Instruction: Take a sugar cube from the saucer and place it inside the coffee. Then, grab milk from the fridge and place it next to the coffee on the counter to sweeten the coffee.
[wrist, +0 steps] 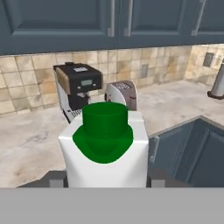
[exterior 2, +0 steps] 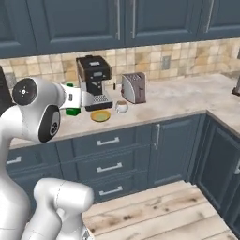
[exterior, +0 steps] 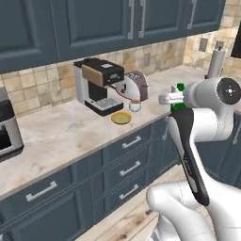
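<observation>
Gripper (wrist: 105, 183) holding the milk (wrist: 105, 148) in the air.

The fingers are clamping the carton's sides, green cap facing the hand camera, short of the counter (exterior: 61, 132). On the counter, the coffee (exterior: 135, 106) is sitting before the coffee machine (exterior: 99, 84), just beside the saucer (exterior: 121, 117), with the toaster (exterior: 134, 84) behind.

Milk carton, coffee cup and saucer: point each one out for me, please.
milk carton (wrist: 104, 131), hand view, on its green cap.
coffee cup (exterior: 135, 106), left base view, on its white side wall.
saucer (exterior: 121, 117), left base view, on its pale centre.
</observation>
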